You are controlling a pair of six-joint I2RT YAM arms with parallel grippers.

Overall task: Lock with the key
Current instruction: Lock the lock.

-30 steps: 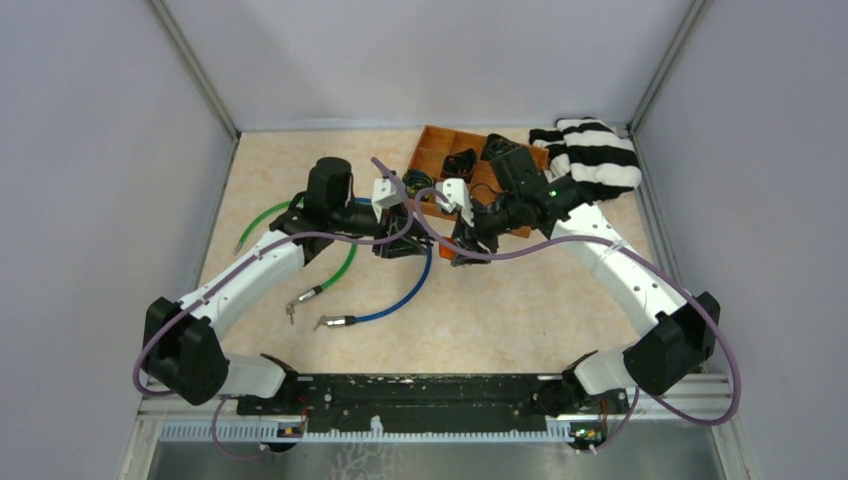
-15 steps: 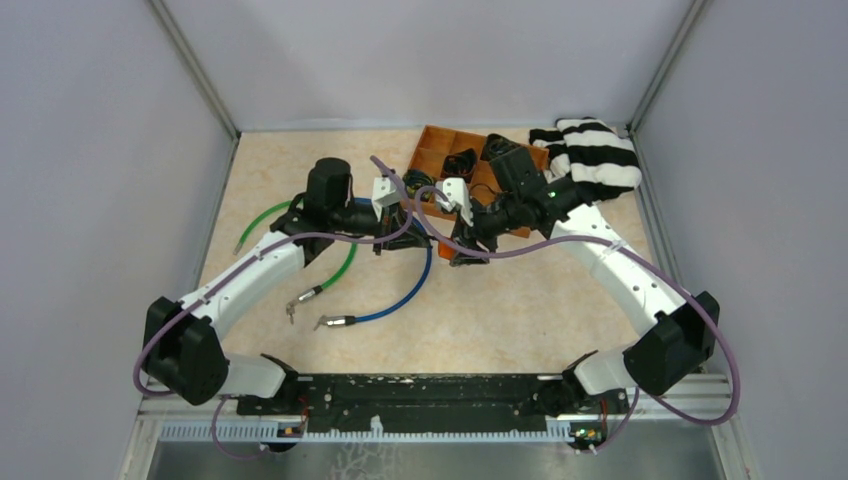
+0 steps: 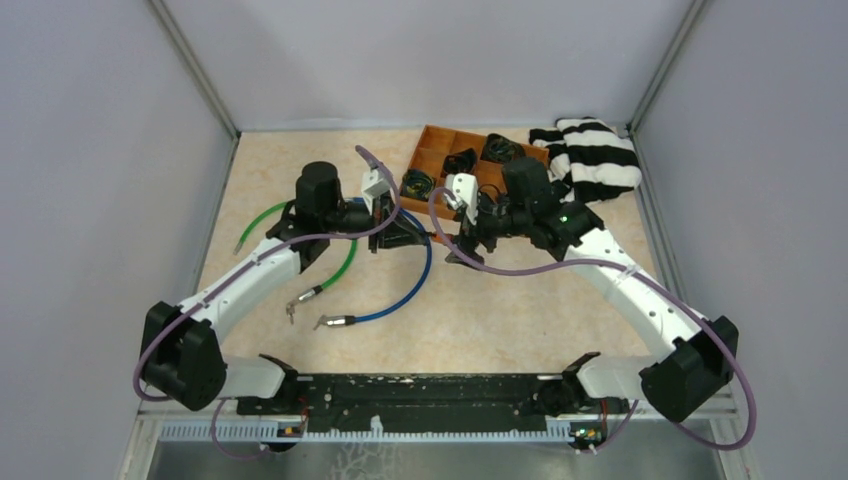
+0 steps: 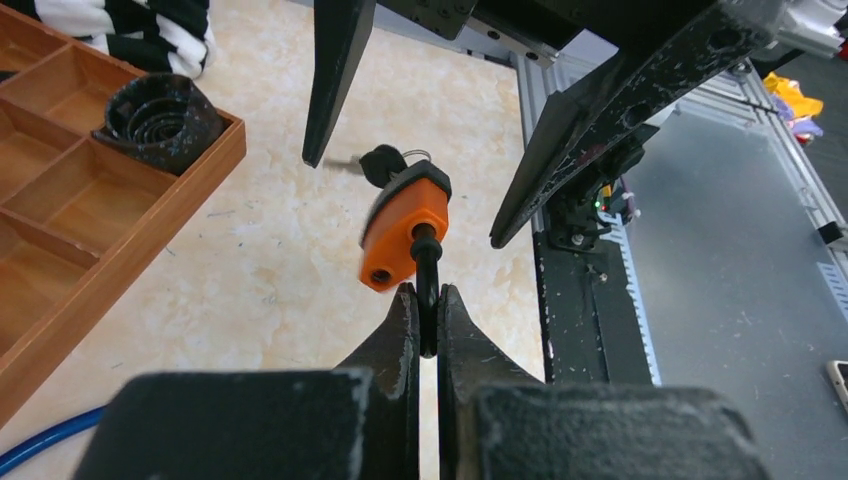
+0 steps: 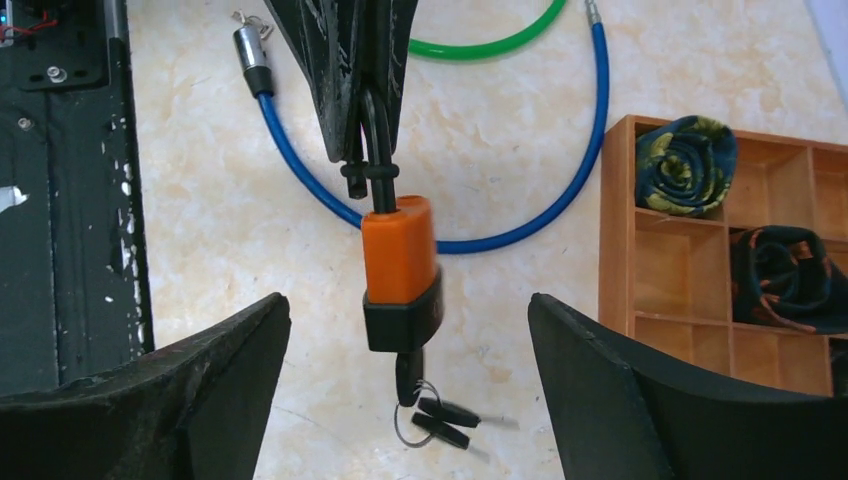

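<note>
L gripper (image 4: 427,300) clamped on padlock (image 4: 405,225) shackle (image 4: 426,262); R gripper (image 5: 408,305) jaws apart, flanking padlock w/o touching; key (image 5: 407,372) in keyhole.

Orange padlock (image 5: 400,255) in left pincer (image 5: 364,152), keys (image 5: 438,410) below.

We see a matt orange plastic padlock (image 5: 399,250), black-capped; beyond it a glossy blue cable (image 5: 600,110), beside it a smooth wooden tray (image 5: 618,280), beneath it marbled matt tabletop (image 5: 200,200).
</note>
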